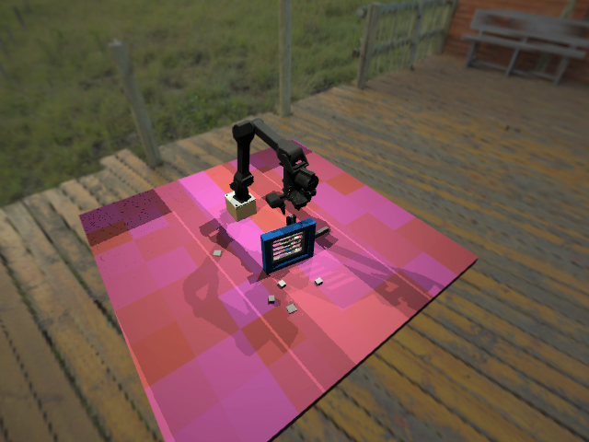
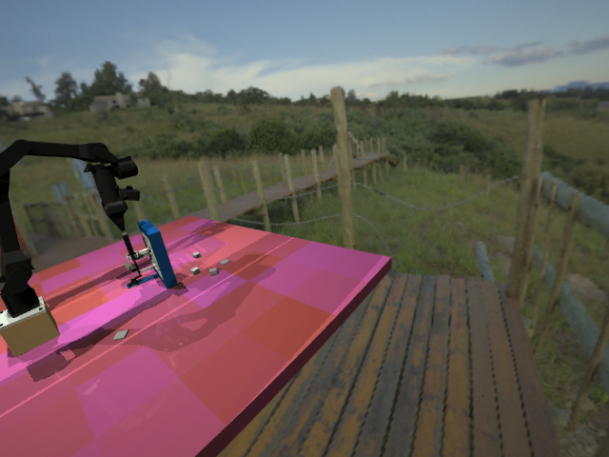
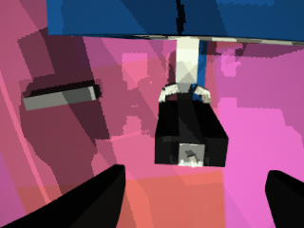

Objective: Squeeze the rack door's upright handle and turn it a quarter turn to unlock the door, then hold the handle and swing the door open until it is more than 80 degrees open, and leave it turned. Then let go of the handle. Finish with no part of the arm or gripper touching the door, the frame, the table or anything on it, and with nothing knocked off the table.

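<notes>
The tool points down above the black upright handle, its fingers apart (nothing clamped between them). The handle stands on the arm's side of the blue door frame, upright on the patterned bench. A flat grey piece lies nearer the arm's base.

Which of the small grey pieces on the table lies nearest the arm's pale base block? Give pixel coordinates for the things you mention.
The flat one (image 1: pixel 217 252) (image 2: pixel 121 334), lying apart from the clustered four.
</notes>
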Controlling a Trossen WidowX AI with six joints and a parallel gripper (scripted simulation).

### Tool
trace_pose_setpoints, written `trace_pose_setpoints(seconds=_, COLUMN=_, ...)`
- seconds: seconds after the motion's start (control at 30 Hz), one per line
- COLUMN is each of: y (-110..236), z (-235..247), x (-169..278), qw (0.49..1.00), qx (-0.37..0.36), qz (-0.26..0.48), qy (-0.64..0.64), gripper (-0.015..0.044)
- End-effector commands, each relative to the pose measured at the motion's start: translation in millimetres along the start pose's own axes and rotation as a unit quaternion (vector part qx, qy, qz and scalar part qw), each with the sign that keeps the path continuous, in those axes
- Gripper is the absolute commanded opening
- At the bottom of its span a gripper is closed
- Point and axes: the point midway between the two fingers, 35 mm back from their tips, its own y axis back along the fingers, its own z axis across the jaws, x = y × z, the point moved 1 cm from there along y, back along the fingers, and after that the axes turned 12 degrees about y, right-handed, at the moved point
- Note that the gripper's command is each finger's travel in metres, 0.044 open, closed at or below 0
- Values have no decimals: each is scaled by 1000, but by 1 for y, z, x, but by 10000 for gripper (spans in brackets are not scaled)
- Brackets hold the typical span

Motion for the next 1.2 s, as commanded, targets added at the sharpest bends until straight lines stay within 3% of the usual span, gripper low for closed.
trace_pose_setpoints(seconds=0.0, y=-3, z=0, x=-2, qw=1000, qx=-1, qz=1, qy=-4, gripper=290)
trace_pose_setpoints(seconds=1.17, y=-60, z=1, x=-2, qw=1000, qx=-1, qz=1, qy=-4, gripper=290)
